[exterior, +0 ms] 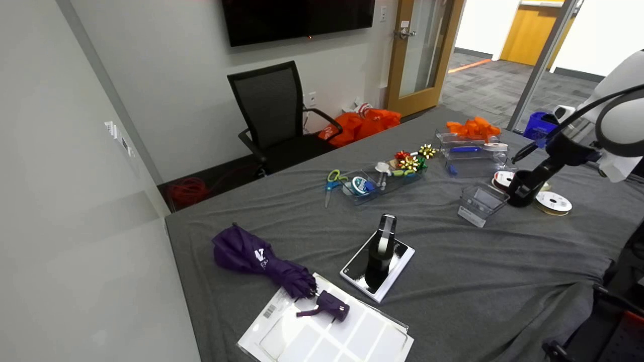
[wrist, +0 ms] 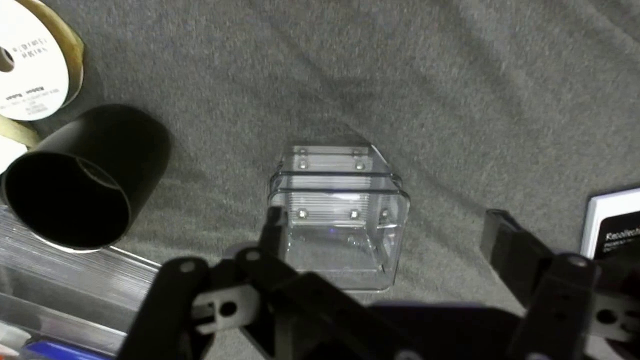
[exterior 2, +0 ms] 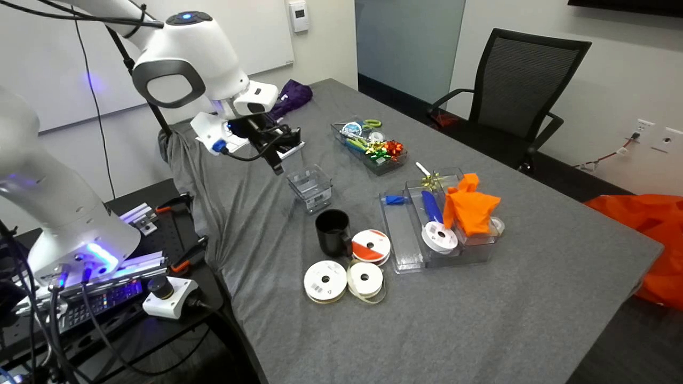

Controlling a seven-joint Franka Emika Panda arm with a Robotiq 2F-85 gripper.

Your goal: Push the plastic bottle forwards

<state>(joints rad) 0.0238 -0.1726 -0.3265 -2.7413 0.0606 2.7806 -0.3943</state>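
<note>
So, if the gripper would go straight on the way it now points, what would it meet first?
Probably the clear plastic container: in the wrist view, one finger of the open gripper overlaps its edge. Depth is unclear, so it might pass beside and meet the grey cloth first.

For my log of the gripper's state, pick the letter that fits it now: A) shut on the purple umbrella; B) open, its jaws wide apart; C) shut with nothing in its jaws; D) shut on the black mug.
B: the wrist view shows the gripper with its jaws standing wide apart, and much of the clear plastic container and some grey tablecloth showing between them.
</note>
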